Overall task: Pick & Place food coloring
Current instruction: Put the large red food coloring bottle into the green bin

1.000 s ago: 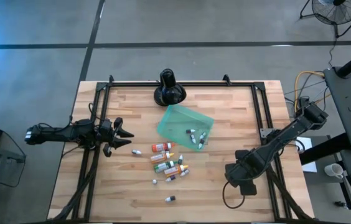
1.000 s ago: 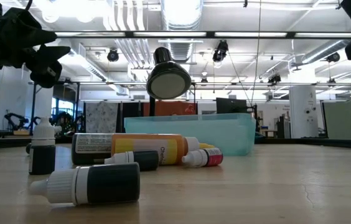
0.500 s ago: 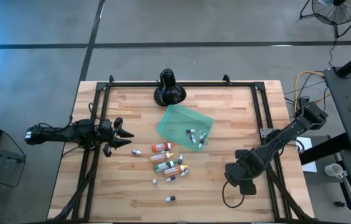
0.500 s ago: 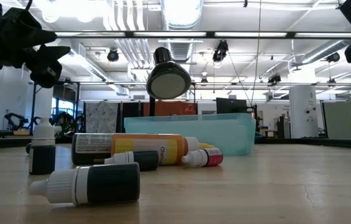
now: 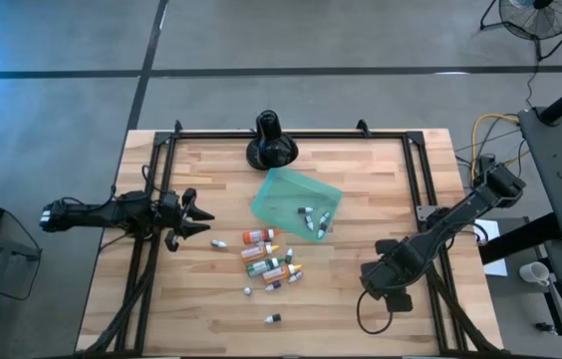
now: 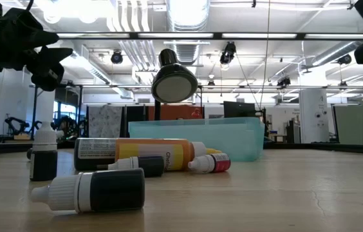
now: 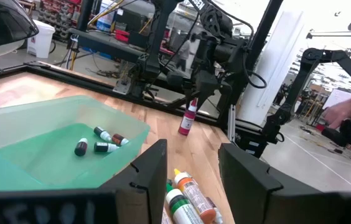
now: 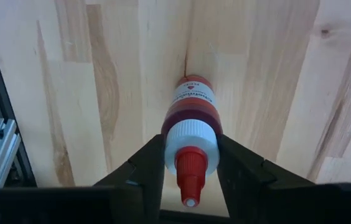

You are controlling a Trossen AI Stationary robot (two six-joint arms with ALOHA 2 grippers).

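Note:
A red food coloring bottle (image 8: 191, 109) with a white collar and red cap stands upright near the table's right edge. My right gripper (image 8: 191, 155) points down over it and is shut on it. In the high view that gripper (image 5: 385, 281) hides the bottle. Several more bottles (image 5: 273, 264) lie on their sides mid-table, and four lie in the teal tray (image 5: 283, 194). My left gripper (image 5: 197, 221) hovers open and level at the table's left, pointing toward the tray, with nothing between its fingers. My right gripper pinches the bottle's white collar (image 8: 191, 134), just under the red cap, between its two fingers. The fingers come from above, pointing down. The bottle is upright, and in the left wrist view its base (image 7: 185, 130) is on the wood.
A black round-based stand (image 5: 271, 142) is at the far edge behind the tray. Single bottles lie apart from the cluster, one (image 5: 219, 243) toward the left and one (image 5: 272, 319) near the front edge. A black frame rail (image 5: 416, 170) runs along the table's sides.

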